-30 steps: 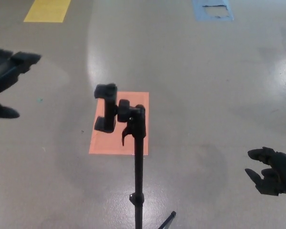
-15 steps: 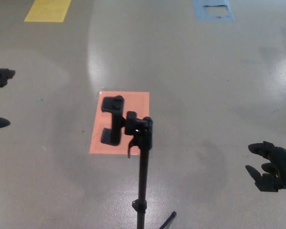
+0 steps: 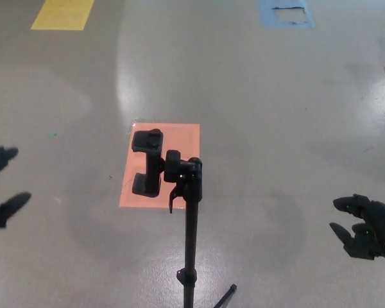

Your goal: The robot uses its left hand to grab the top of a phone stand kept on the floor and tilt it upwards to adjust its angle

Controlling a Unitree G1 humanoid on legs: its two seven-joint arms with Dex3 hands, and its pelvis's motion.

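Black phone stand [image 3: 179,192] stands well right of our left hand [image 3: 1,186], which is empty with fingers spread; right hand [image 3: 367,228] idles loosely curled, holding nothing. We should draw our left hand back and leave the stand standing. Since a second ago our left hand has dropped lower and farther away.

A black phone stand [image 3: 190,218] stands upright on the floor, its empty clamp facing left.
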